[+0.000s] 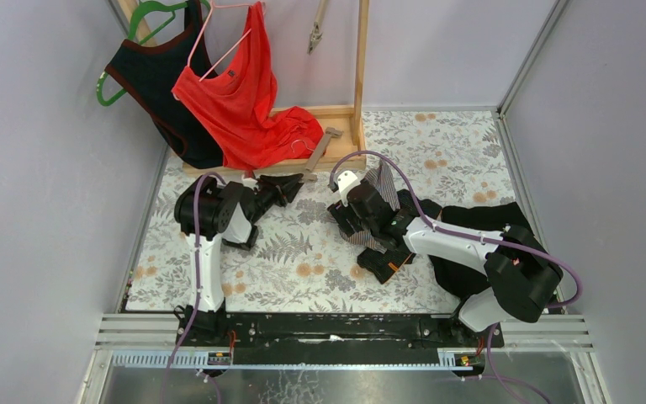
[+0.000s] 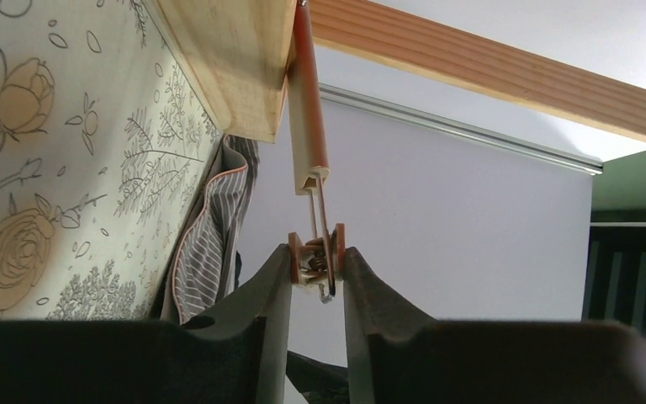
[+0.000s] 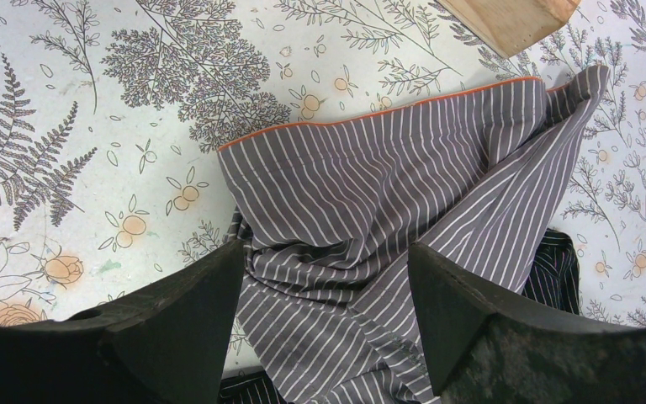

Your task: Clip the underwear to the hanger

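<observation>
left wrist view: the left gripper [image 2: 316, 259] is clenched on the small orange-tan spring clip [image 2: 339, 237] of the pinkish plastic hanger [image 2: 309, 126], beside the pale wooden rack base [image 2: 235, 59]. the right gripper [image 3: 324, 261] (jaws spread wide, grasping nothing) hovers over the grey white-striped underwear [image 3: 387, 185], which lies crumpled on the floral tablecloth [image 3: 92, 101].
</observation>
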